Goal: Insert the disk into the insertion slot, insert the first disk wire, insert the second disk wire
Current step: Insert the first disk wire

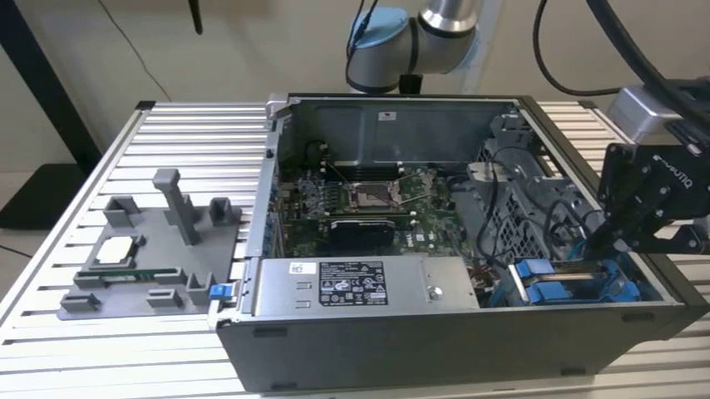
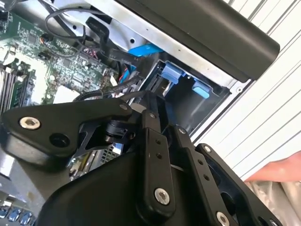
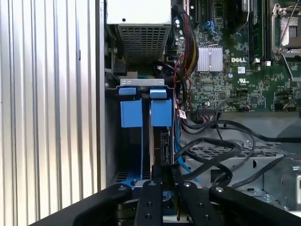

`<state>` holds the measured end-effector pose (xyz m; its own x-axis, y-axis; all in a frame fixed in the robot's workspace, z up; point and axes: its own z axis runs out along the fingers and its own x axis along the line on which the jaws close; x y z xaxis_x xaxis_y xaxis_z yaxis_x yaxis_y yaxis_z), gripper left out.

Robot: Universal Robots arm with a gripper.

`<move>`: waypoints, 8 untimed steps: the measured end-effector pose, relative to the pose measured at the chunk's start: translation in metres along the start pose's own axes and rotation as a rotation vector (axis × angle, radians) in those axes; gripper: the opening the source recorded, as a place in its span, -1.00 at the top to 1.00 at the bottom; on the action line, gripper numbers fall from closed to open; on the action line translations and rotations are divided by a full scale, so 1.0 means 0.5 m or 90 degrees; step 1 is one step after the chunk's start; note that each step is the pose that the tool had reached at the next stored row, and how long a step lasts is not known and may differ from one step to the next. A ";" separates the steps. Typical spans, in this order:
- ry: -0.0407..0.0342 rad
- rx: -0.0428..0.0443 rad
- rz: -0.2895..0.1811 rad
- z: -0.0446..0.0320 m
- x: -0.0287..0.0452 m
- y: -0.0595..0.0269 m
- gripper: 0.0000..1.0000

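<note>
My gripper [image 1: 600, 247] reaches down into the lower right corner of the open computer case, over the insertion slot [image 1: 560, 287], a grey cage with blue plastic parts. In the first wrist view the two fingers meet at the gripper [image 3: 164, 170] and are shut on the plug of a black wire at the end of the disk [image 3: 163, 146], which stands on edge between blue rails. Two blue tabs [image 3: 141, 113] sit at the slot's far end. The second wrist view shows the gripper [image 2: 153, 101] from behind, pointing into the slot [image 2: 188, 101]. Loose black wires [image 3: 211, 146] loop beside the disk.
The grey power-supply box [image 1: 367, 287] sits beside the slot, and the motherboard [image 1: 367, 199] lies behind it. A grey fixture [image 1: 155, 249] with small parts stands on the slatted table at the exterior view's left. A person's hand [image 2: 277, 169] rests outside the case wall.
</note>
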<state>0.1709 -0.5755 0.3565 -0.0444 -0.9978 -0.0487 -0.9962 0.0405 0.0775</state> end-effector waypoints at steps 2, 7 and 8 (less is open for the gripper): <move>-0.0049 -0.0002 0.000 0.002 0.000 0.000 1.00; -0.0086 -0.0006 -0.005 0.007 0.000 -0.001 1.00; -0.0086 -0.0007 -0.007 0.008 0.000 -0.001 1.00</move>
<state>0.1710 -0.5755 0.3527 -0.0348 -0.9974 -0.0629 -0.9965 0.0299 0.0780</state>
